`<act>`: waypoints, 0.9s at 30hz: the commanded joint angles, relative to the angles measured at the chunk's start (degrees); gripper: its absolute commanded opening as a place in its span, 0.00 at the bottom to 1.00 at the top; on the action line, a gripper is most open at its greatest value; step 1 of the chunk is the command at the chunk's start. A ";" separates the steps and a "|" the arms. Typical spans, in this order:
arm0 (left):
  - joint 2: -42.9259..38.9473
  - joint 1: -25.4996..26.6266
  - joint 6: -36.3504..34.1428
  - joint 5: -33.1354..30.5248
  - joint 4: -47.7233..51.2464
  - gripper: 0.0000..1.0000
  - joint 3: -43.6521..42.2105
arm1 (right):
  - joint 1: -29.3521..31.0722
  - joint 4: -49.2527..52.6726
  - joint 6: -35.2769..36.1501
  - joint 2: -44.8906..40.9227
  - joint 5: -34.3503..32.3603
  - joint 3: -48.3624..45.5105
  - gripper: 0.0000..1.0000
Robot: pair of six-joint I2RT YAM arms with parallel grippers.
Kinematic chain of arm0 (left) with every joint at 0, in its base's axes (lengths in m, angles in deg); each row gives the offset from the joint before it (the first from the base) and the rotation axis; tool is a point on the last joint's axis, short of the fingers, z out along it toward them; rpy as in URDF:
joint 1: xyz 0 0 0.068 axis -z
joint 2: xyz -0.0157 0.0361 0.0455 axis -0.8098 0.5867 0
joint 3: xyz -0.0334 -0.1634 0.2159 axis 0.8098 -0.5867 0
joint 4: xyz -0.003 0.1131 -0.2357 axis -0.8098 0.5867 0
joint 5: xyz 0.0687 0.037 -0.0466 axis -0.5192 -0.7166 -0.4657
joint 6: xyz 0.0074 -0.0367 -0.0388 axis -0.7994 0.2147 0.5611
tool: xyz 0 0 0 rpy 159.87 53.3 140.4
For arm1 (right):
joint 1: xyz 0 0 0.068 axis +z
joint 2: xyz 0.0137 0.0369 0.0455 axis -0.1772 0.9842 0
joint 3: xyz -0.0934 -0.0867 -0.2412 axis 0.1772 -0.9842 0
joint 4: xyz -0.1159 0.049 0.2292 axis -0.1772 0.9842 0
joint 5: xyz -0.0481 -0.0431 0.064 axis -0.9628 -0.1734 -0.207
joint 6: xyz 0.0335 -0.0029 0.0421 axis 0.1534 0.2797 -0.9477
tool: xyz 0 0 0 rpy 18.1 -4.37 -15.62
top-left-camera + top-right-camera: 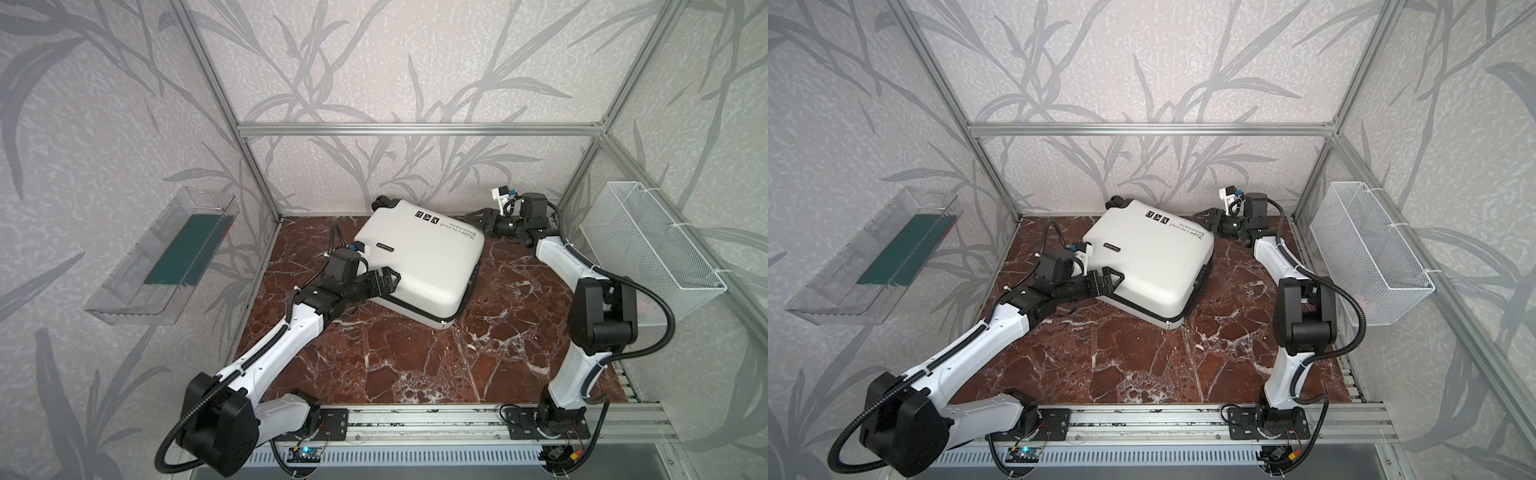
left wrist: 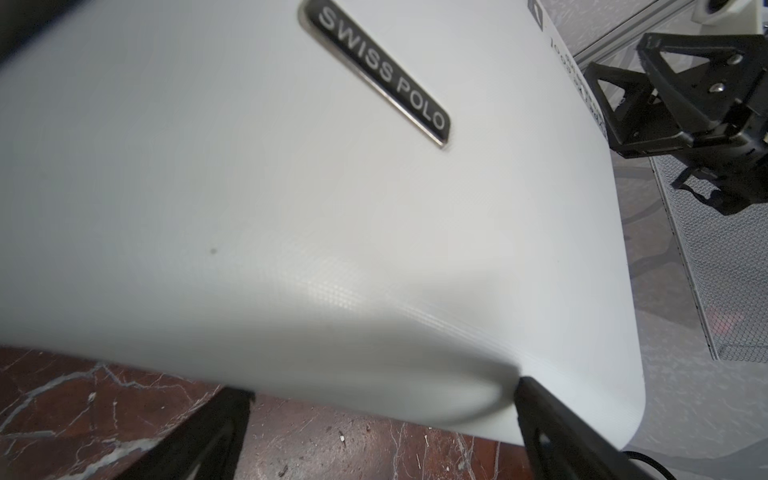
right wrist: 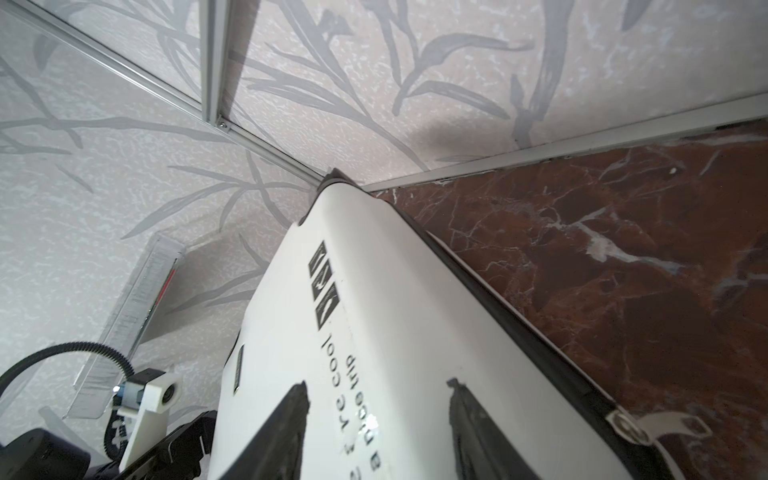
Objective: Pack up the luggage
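- The luggage [image 1: 419, 266], a small white hard-shell case, lies shut and flat on the red marble desk [image 1: 415, 365]. It sits towards the back, turned at an angle, with its black wheels [image 1: 384, 202] pointing at the back wall.
- The left hand [image 1: 392, 281] is released, its fingers spread wide at the case's near-left edge. In the left wrist view, one finger [image 2: 540, 415] touches the rim of the shell and the other [image 2: 199, 436] sits low by the desk.
- This placement probably lets the left hand brace or nudge that edge. It clamps nothing.
- The right hand [image 1: 473, 218] sits at the opposite, far-right corner of the case with its fingers parted.
- In the right wrist view, the white shell shows between the two fingers [image 3: 291, 428]. No grip is visible.
- With a hand on each opposite side, the arms seem set to steady or turn the case, or to reach its black zipper band [image 1: 471, 286].
- The zipper band runs along the case's right side and appears closed, so packing likely cannot start until the case is opened.
- Broad open desk lies in front of the case. Behind it, the wheels sit near the back wall, leaving little room.
- A clear tray [image 1: 166, 257] hangs on the left wall and a wire basket [image 1: 648, 249] on the right. Both are well apart from the case.
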 commanded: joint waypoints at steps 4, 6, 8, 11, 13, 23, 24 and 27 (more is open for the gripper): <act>8.51 0.20 -5.96 2.04 -3.87 0.99 9.32 | 6.23 0.84 -2.26 -7.59 4.88 -17.74 0.55; 10.81 0.11 -7.19 2.18 -3.14 0.99 11.68 | 7.37 -1.03 -2.37 -10.15 4.45 -23.18 0.55; 13.01 -0.31 -8.47 2.30 -2.31 0.99 14.24 | 8.54 -3.04 -2.80 -11.94 4.38 -27.79 0.55; 15.80 -0.94 -10.67 2.20 0.47 0.99 18.37 | 8.44 -2.95 -2.50 -15.37 3.54 -31.52 0.55; 16.31 -1.48 -11.55 1.92 1.72 0.99 19.88 | 7.21 0.62 -0.10 -17.58 3.07 -30.47 0.55; 7.13 -2.53 -11.20 0.14 3.14 0.99 12.98 | -2.07 7.20 -0.42 -18.58 -5.28 -15.02 0.62; 5.59 -2.54 -10.63 -0.06 3.04 0.99 11.31 | -2.88 6.92 -1.29 -17.73 -7.05 -13.59 0.62; 1.32 -2.56 -8.42 -0.52 1.83 0.99 6.61 | -4.63 6.24 -4.44 -14.10 -11.85 -9.66 0.64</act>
